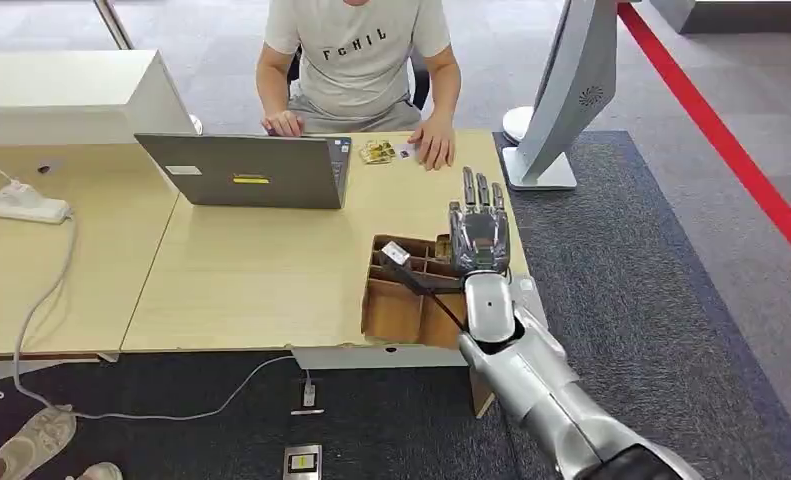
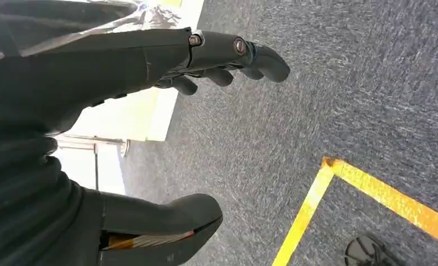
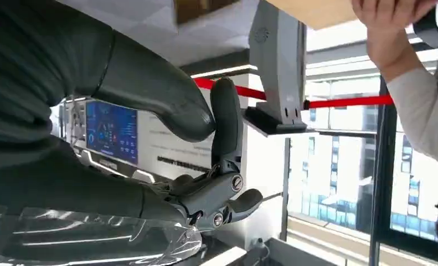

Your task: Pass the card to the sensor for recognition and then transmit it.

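Note:
My right hand (image 1: 479,225) hovers flat, fingers stretched out, over the far right corner of a brown cardboard divider box (image 1: 401,300) on the wooden table (image 1: 251,270); it holds nothing. The small white-topped piece (image 1: 396,253) just left of the hand is my wrist camera, above the box, with a dark mount running back to my wrist. The white standing sensor unit (image 1: 561,90) rises from the floor at the table's far right corner, and its post (image 3: 277,61) faces the right hand (image 3: 216,166). My left hand (image 2: 150,111) hangs over the grey carpet, fingers apart, with nothing in it.
A person sits at the far side with a hand (image 1: 435,145) on the table beside a gold packet (image 1: 376,151) and a white card (image 1: 404,152). A grey laptop (image 1: 256,170) stands open left of centre. A power strip (image 1: 16,202) and its cable lie far left.

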Motion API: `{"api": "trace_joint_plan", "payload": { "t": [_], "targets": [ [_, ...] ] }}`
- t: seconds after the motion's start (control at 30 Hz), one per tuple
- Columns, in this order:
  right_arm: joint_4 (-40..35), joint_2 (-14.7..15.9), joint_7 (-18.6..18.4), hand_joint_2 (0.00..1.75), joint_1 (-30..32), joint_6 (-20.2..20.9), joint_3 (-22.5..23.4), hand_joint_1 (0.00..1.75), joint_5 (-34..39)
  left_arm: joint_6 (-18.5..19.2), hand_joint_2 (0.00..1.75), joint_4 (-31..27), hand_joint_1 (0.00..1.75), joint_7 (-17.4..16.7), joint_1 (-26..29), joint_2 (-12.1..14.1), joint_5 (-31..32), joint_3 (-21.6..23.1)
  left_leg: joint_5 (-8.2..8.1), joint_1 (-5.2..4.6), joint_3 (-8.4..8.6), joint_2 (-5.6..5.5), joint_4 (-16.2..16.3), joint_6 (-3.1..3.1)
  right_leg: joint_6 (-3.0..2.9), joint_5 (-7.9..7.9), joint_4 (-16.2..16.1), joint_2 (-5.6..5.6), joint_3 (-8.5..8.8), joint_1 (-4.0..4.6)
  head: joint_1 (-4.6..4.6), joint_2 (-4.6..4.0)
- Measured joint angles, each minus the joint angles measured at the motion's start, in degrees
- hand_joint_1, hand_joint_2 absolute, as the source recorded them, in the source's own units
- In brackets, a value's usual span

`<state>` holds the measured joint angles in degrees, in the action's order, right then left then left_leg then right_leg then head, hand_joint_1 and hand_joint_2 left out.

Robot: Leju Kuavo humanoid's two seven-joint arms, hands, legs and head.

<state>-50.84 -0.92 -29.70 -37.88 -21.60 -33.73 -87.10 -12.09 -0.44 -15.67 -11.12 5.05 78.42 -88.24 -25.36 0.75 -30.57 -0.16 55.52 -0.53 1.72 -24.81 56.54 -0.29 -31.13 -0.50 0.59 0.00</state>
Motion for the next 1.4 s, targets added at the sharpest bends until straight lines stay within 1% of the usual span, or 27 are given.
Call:
{"api": "trace_joint_plan", "payload": {
  "t": [0.27, 0.43, 0.53, 0.57, 0.6, 0.63, 0.7, 0.77, 0.83, 0.9, 0.97, 1.07, 1.2, 1.27, 1.33, 1.37, 1.4],
  "targets": [
    [-0.72, -0.26, 4.68, 1.75, -1.07, -4.26, 0.02, 1.75, 1.47, -0.63, 1.75, 0.00, 0.00, 0.11, 0.05, -0.02, 0.00, 0.00, 0.00, 0.00, 0.00, 0.00, 0.00, 0.00, 0.00, 0.00, 0.00, 0.00, 0.01, 0.00, 0.02, 0.00],
    [-0.92, -0.79, 5.57, 1.75, -1.53, -4.92, 0.02, 1.75, 1.97, -0.66, 1.75, 0.00, 0.00, 0.20, 0.05, -0.02, -0.04, 0.00, 0.00, 0.00, 0.00, 0.00, 0.00, 0.00, 0.00, 0.00, 0.00, 0.00, 0.02, 0.00, 0.02, 0.00],
    [-0.92, -1.27, 7.21, 1.75, -1.66, -5.57, -0.04, 1.75, 2.40, -0.63, 1.75, 0.00, 0.00, 0.28, 0.05, -0.02, 0.11, 0.00, 0.00, 0.00, 0.00, -0.01, 0.00, 0.00, 0.00, 0.00, 0.00, 0.00, 0.02, 0.00, 0.00, 0.00],
    [-0.92, -1.48, 7.41, 1.75, -1.75, -5.44, -0.07, 0.03, 2.40, -0.61, 1.75, 0.00, 0.00, 0.39, 0.03, -0.02, 0.11, 0.00, 0.00, 0.00, 0.00, 0.00, 0.00, 0.00, 0.00, 0.00, 0.00, 0.00, 0.02, 0.00, 0.00, 0.00],
    [-0.92, -1.68, 7.43, 1.75, -1.82, -5.07, -0.09, 0.00, 2.40, -0.59, 1.75, 0.00, 0.00, 0.46, 0.03, -0.02, 0.11, 0.00, 0.00, 0.00, 0.00, 0.00, 0.00, 0.00, 0.00, 0.00, 0.00, 0.00, 0.02, 0.00, 0.02, 0.00],
    [-0.92, -1.97, 7.34, 1.75, -1.87, -4.32, -0.09, 0.00, 2.45, -0.52, 1.75, 0.00, 0.00, 0.63, 0.04, -0.02, 0.02, 0.00, 0.00, 0.00, 0.00, 0.00, 0.00, 0.00, 0.00, 0.00, 0.00, 0.00, 0.02, 0.00, 0.00, 0.00],
    [-0.92, -2.34, 5.66, 1.75, -1.85, -1.54, -0.13, 0.00, 3.02, -0.55, 1.75, 0.00, 0.00, 0.83, 0.05, -0.04, -0.55, 0.00, 0.00, 0.00, 0.00, 0.00, 0.00, 0.00, 0.00, 0.00, 0.00, -0.01, 0.01, 0.00, 0.02, 0.00],
    [-0.92, -2.51, 4.00, 1.75, -1.84, 1.09, -0.11, 0.00, 5.32, -0.91, 1.75, 0.00, 0.00, 0.87, 0.05, -0.09, -1.38, 0.00, 0.00, 0.00, 0.00, 0.00, 0.00, 0.00, 0.00, 0.00, 0.00, -0.01, 0.01, 0.00, 0.00, 0.00],
    [-0.94, -2.45, 3.04, 1.75, -1.70, 4.02, 0.04, 0.00, 10.15, -1.57, 1.75, 0.00, 0.00, 0.87, 0.06, -0.24, -2.43, 0.00, 0.00, 0.00, 0.00, 0.00, 0.00, 0.00, 0.00, 0.00, -0.01, 0.00, 0.01, 0.00, 0.02, 0.00],
    [-1.66, -2.23, 2.36, 1.75, -1.22, 7.08, 0.35, 0.00, 17.73, -2.23, 1.75, 0.00, 0.00, 0.87, 0.07, -0.46, -3.32, 0.00, 0.00, -0.01, 0.00, 0.00, 0.00, 0.00, 0.00, 0.00, -0.02, 0.00, 0.00, -0.01, 0.02, 0.00],
    [-2.88, -1.64, 1.79, 1.75, -0.61, 8.81, 0.42, 0.00, 23.39, -2.54, 1.75, 0.00, 0.00, 0.87, 0.09, -0.74, -3.78, 0.00, 0.00, -0.01, 0.01, 0.00, 0.01, 0.00, 0.00, 0.00, -0.02, 0.00, 0.00, -0.01, 0.02, 0.00],
    [-5.84, -0.17, 0.61, 1.75, 0.66, 11.15, 0.92, 0.00, 31.92, -2.91, 1.75, 0.02, 0.00, 0.87, 0.11, -1.09, -4.18, 0.00, 0.00, -0.02, 0.01, 0.00, 0.03, 0.01, 0.01, 0.00, -0.05, 0.00, -0.01, -0.02, 0.00, 0.00],
    [-11.93, 3.25, -2.27, 1.75, 2.88, 12.62, 1.92, 0.00, 37.15, -2.47, 1.75, 0.02, 0.00, 0.90, 0.17, -1.29, -4.00, 0.00, -0.01, -0.02, 0.00, 0.00, 0.04, 0.01, 0.01, 0.00, -0.06, 0.00, -0.01, -0.02, 0.00, 0.00],
    [-14.86, 4.94, -3.69, 1.75, 3.83, 12.77, 2.99, 0.00, 38.23, -2.08, 1.75, 0.02, 0.00, 0.96, 0.20, -1.31, -3.81, 0.00, -0.01, -0.02, -0.01, 0.00, 0.03, 0.01, 0.01, 0.00, -0.06, 0.00, -0.01, -0.03, 0.02, 0.00],
    [-17.82, 6.63, -6.39, 1.75, 4.35, 13.86, 4.16, 0.00, 38.10, -0.91, 1.75, 0.02, 0.00, 1.36, 0.22, -1.27, -3.52, 0.00, -0.01, -0.03, 0.01, 0.02, 0.04, 0.01, 0.00, 0.02, -0.07, 0.03, -0.03, -0.03, 0.00, 0.00],
    [-19.31, 7.47, -7.62, 1.75, 4.73, 14.90, 4.67, 0.00, 37.86, -0.07, 1.75, 0.02, 0.00, 1.53, 0.21, -1.16, -3.20, 0.00, -0.01, -0.03, 0.02, 0.01, 0.04, 0.01, 0.00, 0.02, -0.07, 0.03, -0.03, -0.04, 0.00, 0.00],
    [-21.87, 8.85, -9.18, 1.75, 5.32, 17.49, 6.01, 0.00, 36.36, 2.11, 1.75, 0.02, 0.00, 2.12, 0.28, -0.92, -2.17, 0.00, -0.01, -0.03, 0.01, 0.01, 0.04, 0.01, 0.01, 0.02, -0.07, 0.02, -0.01, -0.03, 0.04, 0.00]
  ]
}}
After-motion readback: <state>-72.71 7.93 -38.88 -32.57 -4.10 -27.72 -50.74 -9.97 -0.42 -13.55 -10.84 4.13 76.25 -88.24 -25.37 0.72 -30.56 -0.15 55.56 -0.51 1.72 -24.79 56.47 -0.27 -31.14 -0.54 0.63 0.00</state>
